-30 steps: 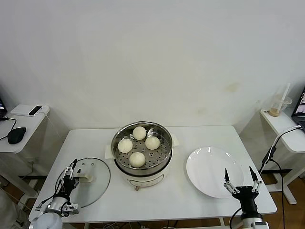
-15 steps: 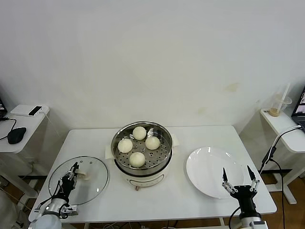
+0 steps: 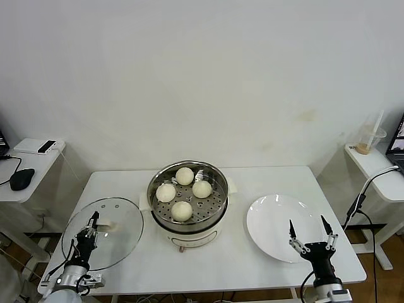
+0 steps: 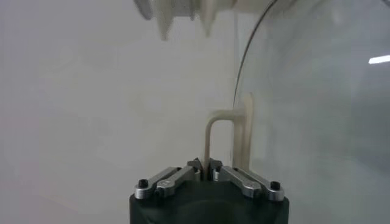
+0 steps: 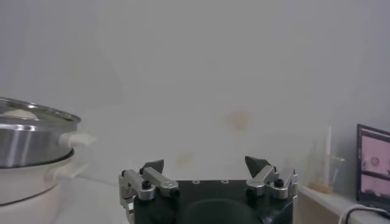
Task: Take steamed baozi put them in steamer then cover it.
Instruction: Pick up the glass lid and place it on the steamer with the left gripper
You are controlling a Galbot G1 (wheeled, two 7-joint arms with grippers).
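The white table (image 3: 252, 265) carries the steamer (image 3: 187, 201) at its centre. Four steamed baozi (image 3: 182, 209) sit on the perforated tray inside the steel pot, spaced apart from one another; the pot is uncovered.

The head view shows the cover (image 3: 103, 232) at the table's left front, glass disc tilted with its near-left edge raised. The left gripper (image 3: 90, 228) sits over the cover's middle, clenched on the cream handle. That view cannot resolve the grip itself. The left wrist view does: the fingers (image 4: 196, 165) are pinched together on the foot of the cream handle (image 4: 226, 139), and the curved metal rim and clear glass of the cover (image 4: 311, 109) fill the side of the picture beyond the handle. The steamer's base appears only as a blurred shape at the far edge of that view.

The right gripper (image 3: 310, 235) hovers at the table's right front edge, over the near rim of the empty white plate (image 3: 278, 221), jaws spread wide and holding nothing. The right wrist view confirms the spread fingers (image 5: 257, 165) and adds a side-on look at the steamer (image 5: 33, 155), with one bun top just showing above its rim. It does not show the plate.

A plastic cup (image 3: 368, 140) stands on a side shelf at the right; a computer mouse (image 3: 22, 178) lies on a side table at the left.
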